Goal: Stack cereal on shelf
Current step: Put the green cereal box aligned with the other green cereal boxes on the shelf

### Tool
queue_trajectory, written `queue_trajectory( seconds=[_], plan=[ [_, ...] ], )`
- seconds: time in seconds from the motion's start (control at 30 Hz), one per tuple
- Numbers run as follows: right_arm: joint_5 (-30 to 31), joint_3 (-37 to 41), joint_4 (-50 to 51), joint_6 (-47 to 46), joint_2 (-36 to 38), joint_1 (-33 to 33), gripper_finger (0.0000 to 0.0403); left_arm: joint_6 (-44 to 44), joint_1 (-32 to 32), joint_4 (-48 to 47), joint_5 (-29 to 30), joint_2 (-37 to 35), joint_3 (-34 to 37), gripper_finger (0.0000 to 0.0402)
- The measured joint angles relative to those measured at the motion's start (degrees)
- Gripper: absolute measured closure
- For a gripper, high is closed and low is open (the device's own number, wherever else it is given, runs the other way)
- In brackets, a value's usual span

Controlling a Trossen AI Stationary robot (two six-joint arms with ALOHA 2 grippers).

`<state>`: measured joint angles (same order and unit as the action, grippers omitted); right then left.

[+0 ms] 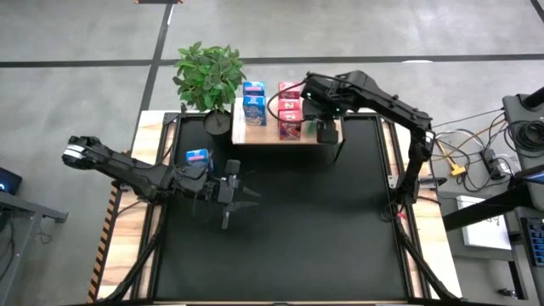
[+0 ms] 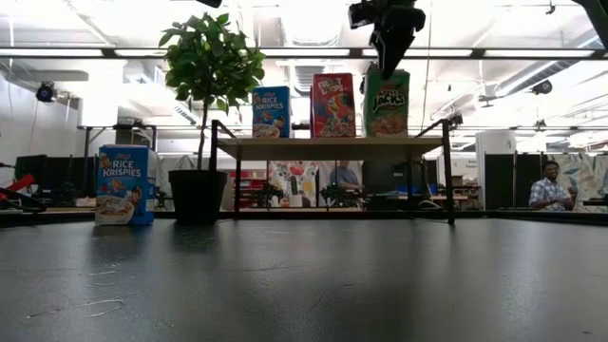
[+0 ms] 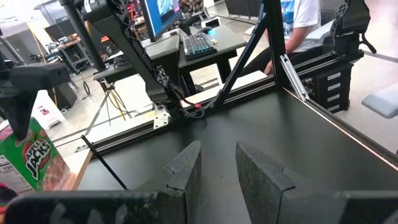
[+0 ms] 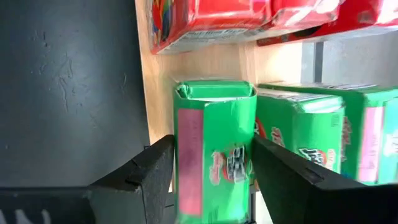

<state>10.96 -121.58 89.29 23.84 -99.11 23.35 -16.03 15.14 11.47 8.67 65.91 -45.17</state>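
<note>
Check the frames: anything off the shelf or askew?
One blue Rice Krispies carton stands on the black mat left of the shelf, beside the potted plant, not shelved. Upright, undamaged. The right claw straddles a green carton on the shelf; cartons there look upright.

The shelf (image 2: 332,145), a low light-wood board on thin dark legs, carries upright cartons in rows: blue Rice Krispies (image 2: 272,111) nearest the potted plant (image 2: 211,66), red Froot Loops (image 2: 333,104) next, green Apple Jacks (image 2: 388,103) farthest from it. One more blue Rice Krispies carton (image 2: 124,183) stands upright on the black mat, on the plant's other side, well apart from the shelf.
</note>
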Motion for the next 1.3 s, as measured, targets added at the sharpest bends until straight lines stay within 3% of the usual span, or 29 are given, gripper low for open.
queue_trajectory(
  seconds=[0.57, 0.7, 0.97, 1.3],
  plan=[
    [-0.56, -6.01, -0.66, -2.08, 0.29, -0.06, 0.0199, -0.01, 0.0, 0.15, -0.01, 0.0, 0.0, 0.0318],
    [-3.5, -6.0, -3.42, -3.26, 0.31, -0.06, 0.0238, -0.44, 0.0, 0.56, 0.0, 0.0, 0.0, 0.0318],
    [-3.43, -4.24, -4.26, -2.21, -0.84, -0.04, 0.0377, -1.49, 0.04, 1.04, 0.0, 0.0, 0.0, 0.0318],
    [-3.32, -4.22, -4.3, -3.11, -2.84, 0.73, 0.039, -1.49, 0.04, 1.0, 0.0, 0.0, 0.0, 0.0318]
  ],
)
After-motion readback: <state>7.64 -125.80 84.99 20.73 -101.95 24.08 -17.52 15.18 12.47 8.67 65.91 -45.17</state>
